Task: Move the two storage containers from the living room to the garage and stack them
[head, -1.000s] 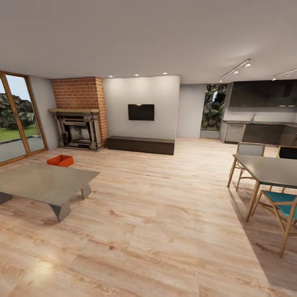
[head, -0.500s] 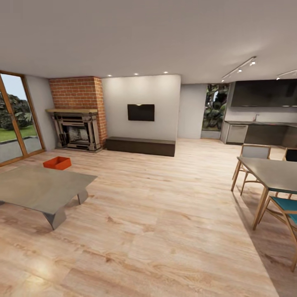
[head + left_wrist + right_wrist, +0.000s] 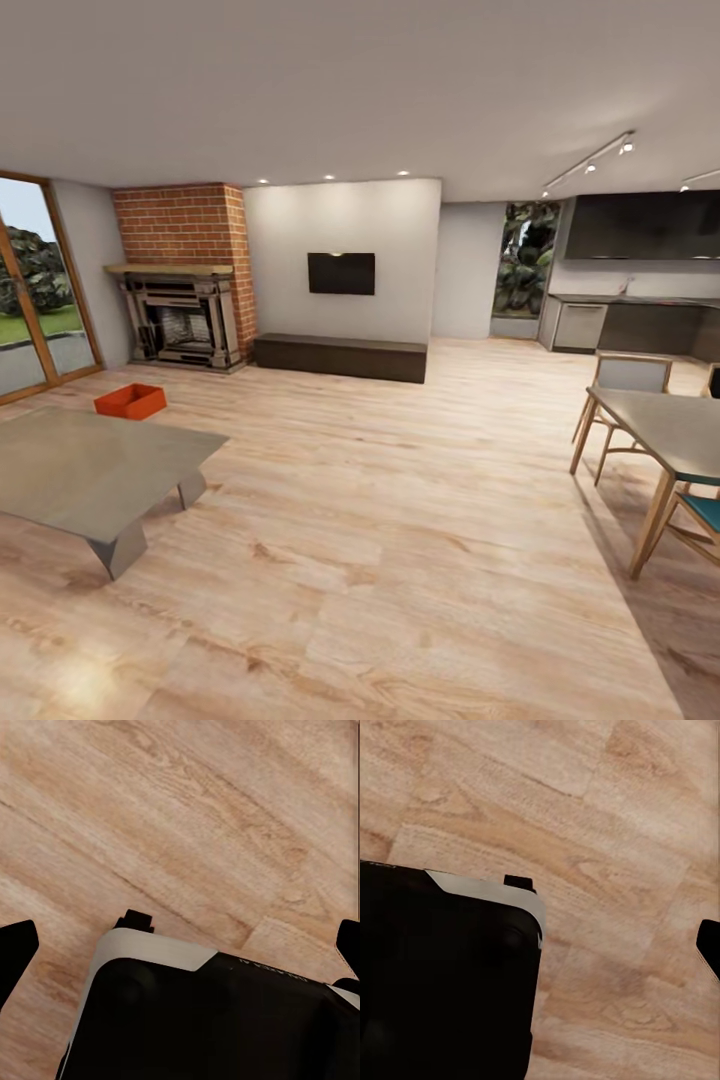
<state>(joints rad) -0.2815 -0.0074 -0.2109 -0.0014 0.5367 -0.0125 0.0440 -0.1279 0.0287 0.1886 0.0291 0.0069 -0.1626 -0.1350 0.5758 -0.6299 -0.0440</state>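
Observation:
One orange-red storage container [image 3: 131, 401] lies on the light wood plank floor of the living room, at the left beyond the low grey table [image 3: 90, 470] and in front of the brick fireplace [image 3: 183, 285]. In the left wrist view my left gripper [image 3: 181, 945] hangs open over the planks, one dark fingertip [image 3: 15, 952] at each side of the picture, nothing between them. In the right wrist view my right gripper [image 3: 544, 949] looks open too, with one fingertip [image 3: 709, 945] at the picture's edge and the other lost against my black base [image 3: 442, 982].
A dark low cabinet [image 3: 340, 356] runs under the wall screen [image 3: 341, 273]. At the right stands a dining table [image 3: 665, 425] with wooden chairs [image 3: 625, 385]. Glass doors [image 3: 35, 285] are at the far left, a kitchen counter [image 3: 630, 320] at the back right. Wide plank floor [image 3: 400, 520] lies ahead.
The whole head view has shifted as I roll forward: the low table and the container slide left in the picture, the dining table slides right. The things themselves have not moved.

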